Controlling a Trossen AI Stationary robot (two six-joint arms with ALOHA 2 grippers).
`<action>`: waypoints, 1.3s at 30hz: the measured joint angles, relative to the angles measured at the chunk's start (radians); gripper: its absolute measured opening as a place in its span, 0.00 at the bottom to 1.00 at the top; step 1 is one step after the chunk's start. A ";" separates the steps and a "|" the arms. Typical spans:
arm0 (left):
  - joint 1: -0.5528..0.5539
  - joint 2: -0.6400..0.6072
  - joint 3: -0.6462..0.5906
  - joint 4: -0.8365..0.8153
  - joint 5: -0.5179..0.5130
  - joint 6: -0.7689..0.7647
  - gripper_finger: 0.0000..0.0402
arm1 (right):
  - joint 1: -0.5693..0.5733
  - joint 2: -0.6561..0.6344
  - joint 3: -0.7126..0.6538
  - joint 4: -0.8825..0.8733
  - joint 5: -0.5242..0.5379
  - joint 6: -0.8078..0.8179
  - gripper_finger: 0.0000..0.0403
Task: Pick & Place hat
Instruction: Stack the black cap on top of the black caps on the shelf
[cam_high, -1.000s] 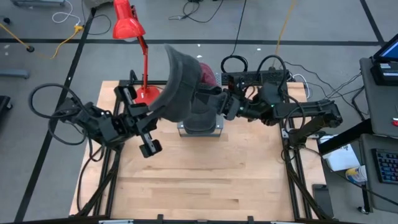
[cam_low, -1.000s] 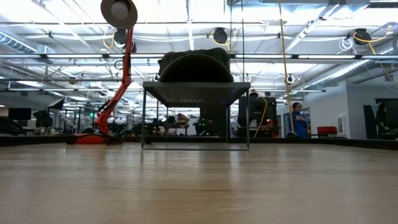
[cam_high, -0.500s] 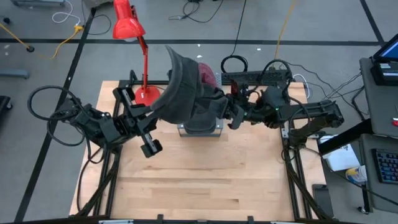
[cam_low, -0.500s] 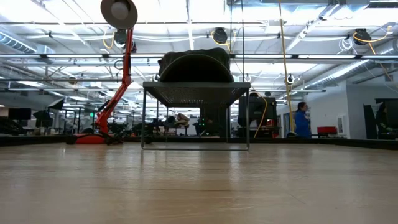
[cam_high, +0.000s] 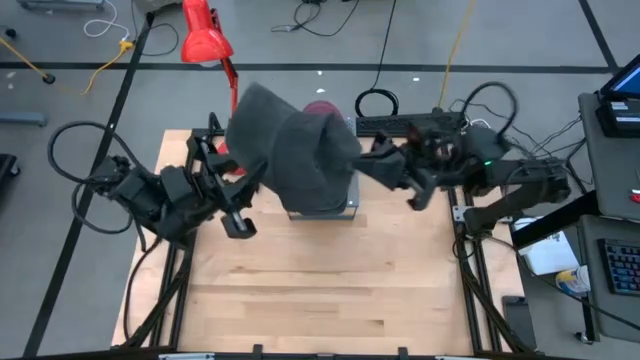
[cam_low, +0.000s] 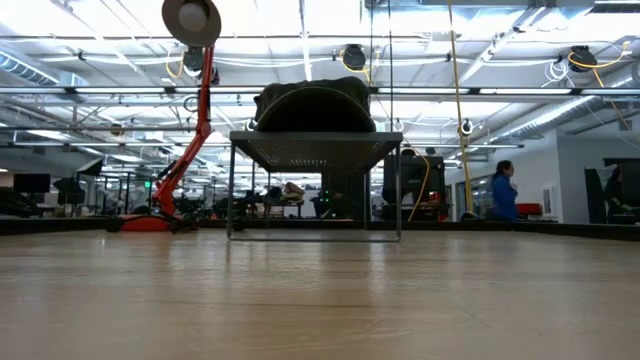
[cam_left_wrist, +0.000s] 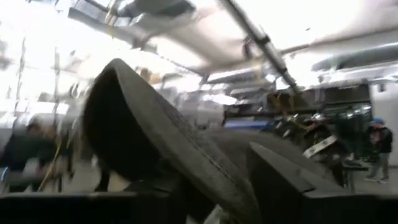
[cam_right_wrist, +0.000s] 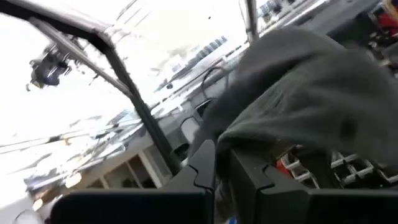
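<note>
Your right gripper (cam_high: 372, 163) pinches the grey hat (cam_high: 290, 150) near the table's (cam_high: 320, 290) back edge; your left gripper's (cam_high: 232, 190) fingers stand apart.

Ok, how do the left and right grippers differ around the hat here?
Left gripper sits left of the hat, right gripper right of it. Right gripper is shut on the hat fabric; left gripper's hold is unclear. Both are raised above the table.

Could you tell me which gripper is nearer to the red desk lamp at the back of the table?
Left. The left gripper sits just in front of the lamp base, by the hat. The right gripper is across the hat, on its far side from the lamp.
</note>
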 joint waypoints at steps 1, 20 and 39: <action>-0.006 0.000 0.000 -0.007 -0.041 -0.021 0.41 | 0.000 -0.018 0.000 -0.029 -0.011 -0.001 0.03; -0.125 0.001 0.000 -0.551 -0.347 -0.528 0.63 | -0.105 -0.233 0.027 -0.728 -0.358 0.112 0.03; -0.154 0.001 0.000 -0.549 -0.346 -0.557 0.63 | -0.166 0.085 0.639 -1.712 -0.471 -0.019 0.03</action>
